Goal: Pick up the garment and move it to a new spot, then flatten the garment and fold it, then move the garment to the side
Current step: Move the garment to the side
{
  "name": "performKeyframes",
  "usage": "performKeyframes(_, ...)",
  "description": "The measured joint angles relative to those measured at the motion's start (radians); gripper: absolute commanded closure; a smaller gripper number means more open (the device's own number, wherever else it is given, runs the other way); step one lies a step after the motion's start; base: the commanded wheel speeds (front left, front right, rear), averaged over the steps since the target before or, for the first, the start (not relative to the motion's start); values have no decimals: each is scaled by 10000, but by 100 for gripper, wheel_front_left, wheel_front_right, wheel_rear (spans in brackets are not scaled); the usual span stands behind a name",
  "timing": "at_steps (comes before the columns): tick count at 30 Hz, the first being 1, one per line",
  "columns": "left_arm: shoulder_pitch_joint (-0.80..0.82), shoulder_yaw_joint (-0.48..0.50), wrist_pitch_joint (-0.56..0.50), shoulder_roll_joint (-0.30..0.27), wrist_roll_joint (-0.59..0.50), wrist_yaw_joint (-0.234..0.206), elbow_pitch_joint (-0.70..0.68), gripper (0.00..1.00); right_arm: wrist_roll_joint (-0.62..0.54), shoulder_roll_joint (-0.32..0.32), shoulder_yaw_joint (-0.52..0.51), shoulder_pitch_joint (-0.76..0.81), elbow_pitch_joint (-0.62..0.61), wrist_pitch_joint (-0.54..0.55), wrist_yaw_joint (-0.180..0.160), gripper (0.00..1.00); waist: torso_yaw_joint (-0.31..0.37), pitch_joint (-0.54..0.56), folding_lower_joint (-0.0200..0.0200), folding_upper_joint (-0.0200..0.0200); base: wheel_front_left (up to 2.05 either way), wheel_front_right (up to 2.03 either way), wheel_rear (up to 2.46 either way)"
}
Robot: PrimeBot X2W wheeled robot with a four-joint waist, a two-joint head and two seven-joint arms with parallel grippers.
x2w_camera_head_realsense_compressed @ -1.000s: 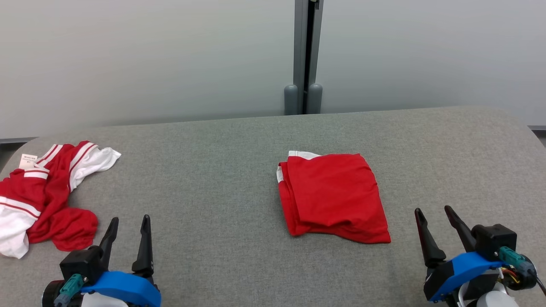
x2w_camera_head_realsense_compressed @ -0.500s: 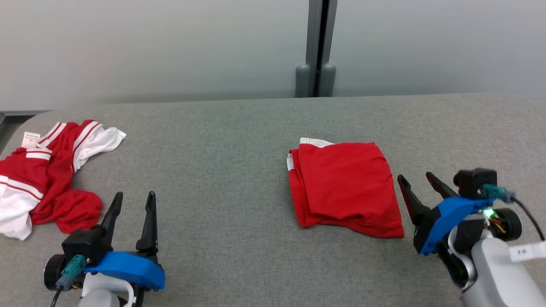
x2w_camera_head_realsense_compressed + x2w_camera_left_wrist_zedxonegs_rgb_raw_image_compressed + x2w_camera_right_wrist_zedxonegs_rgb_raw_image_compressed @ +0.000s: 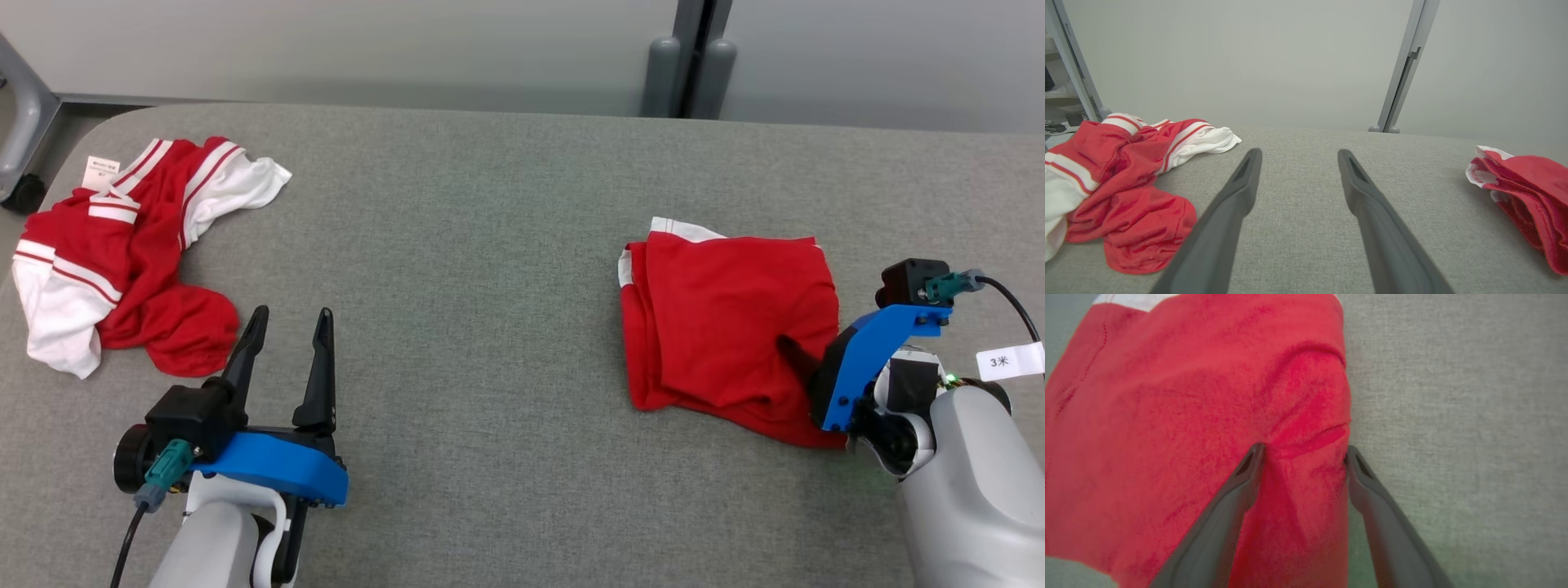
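Note:
The garment lies folded into a red square with white trim on the right half of the grey table. My right gripper is down on the garment's near right part, jaws open. In the right wrist view the right gripper has one fingertip pressed into the red cloth and the other at the cloth's right edge, with a ridge of fabric between them. My left gripper is open over bare table at the lower left, holding nothing. The left wrist view shows the left gripper and the garment far right.
A second, crumpled red-and-white garment with a paper tag lies at the table's left end, just left of my left gripper. A grey post stands behind the far edge and a wheeled frame leg at far left.
The head camera has tilted down and turned left. My right gripper has moved forward and left from beside the garment onto its right part. The left gripper has stayed put, open.

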State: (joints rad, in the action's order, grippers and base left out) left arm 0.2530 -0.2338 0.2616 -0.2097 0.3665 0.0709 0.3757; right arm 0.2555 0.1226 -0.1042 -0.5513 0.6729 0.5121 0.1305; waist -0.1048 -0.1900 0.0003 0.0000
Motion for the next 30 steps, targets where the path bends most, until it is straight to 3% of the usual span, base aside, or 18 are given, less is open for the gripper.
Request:
performKeyframes(4,128,27,0,109,-17,2,10,0,-151,10,-12,-102,268,-50,0,0,-235,-234,0,0,0,0,0)
performKeyframes(5,136,42,0,134,-33,4,15,0,-159,17,-15,-150,330,-90,0,13,-269,-262,-1,0,0,0,0)
performKeyframes(7,137,109,0,148,-61,6,33,0,-173,21,50,-195,472,-117,-2,89,-270,-265,-1,0,0,0,0)
performKeyframes(8,137,186,0,140,-61,6,33,0,-173,13,153,-208,497,-199,0,100,-236,-257,-2,0,0,0,0)
performKeyframes(13,128,393,0,107,-73,-15,15,0,-21,21,945,-397,552,-412,0,100,150,-260,-2,1,0,0,0)
performKeyframes(17,-3,650,0,13,-73,-94,-155,0,117,531,2282,-655,203,-464,4,100,750,-383,-1,0,0,0,0)
performKeyframes(24,-167,982,0,-98,-146,-203,-629,0,395,2951,4665,-1342,-1058,-399,2,100,2160,-835,-3,1,0,0,0)
performKeyframes(30,282,846,-52,-192,-339,-180,-1162,0,543,4913,4999,-1656,-1375,-1417,2,100,3050,-1563,-3,0,0,0,0)
